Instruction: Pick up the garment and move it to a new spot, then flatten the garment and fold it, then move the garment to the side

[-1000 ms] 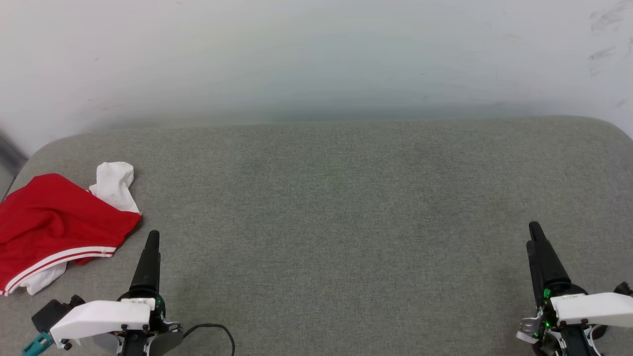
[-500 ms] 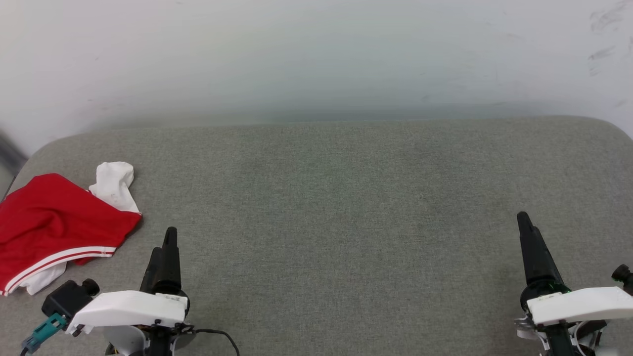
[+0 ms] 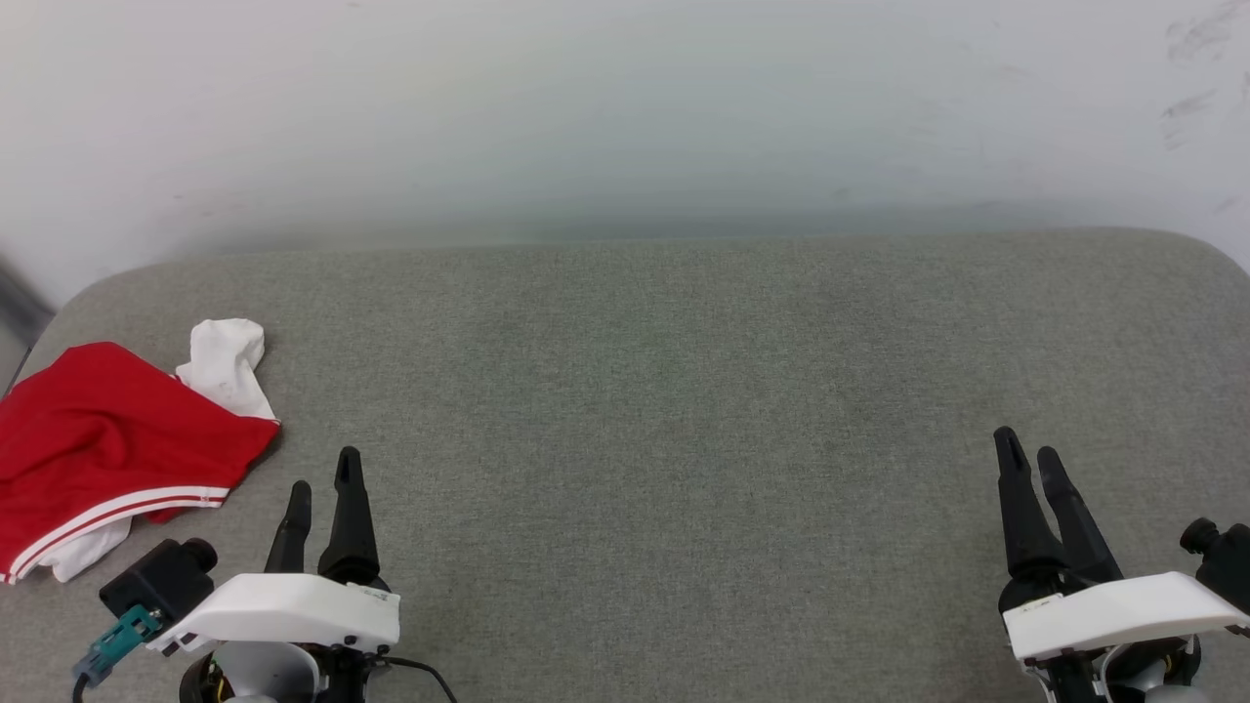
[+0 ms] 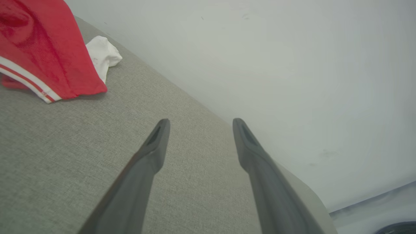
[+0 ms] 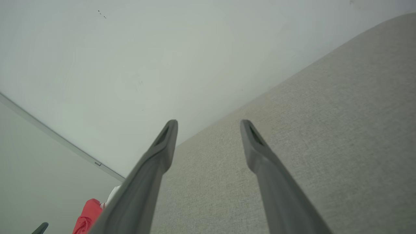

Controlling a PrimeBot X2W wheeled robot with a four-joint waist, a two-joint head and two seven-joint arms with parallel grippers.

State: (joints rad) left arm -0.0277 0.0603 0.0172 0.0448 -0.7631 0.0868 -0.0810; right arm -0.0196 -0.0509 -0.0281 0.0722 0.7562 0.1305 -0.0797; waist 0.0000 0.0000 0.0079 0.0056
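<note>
Near the crumpled garment [image 3: 107, 439] the left end effector [image 3: 322, 471] hovers, fingers [image 3: 350, 517] apart, probably to grasp it; far from it, the right end effector [image 3: 1025, 444] gapes too.

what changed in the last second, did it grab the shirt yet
Both tools turned: the left tool and the right tool already had their fingers apart and still hold them apart. Each also drifted slightly inward, toward the middle. Nothing was taken hold of. The garment lies crumpled where it was, at the left edge of the grey cushion.
</note>
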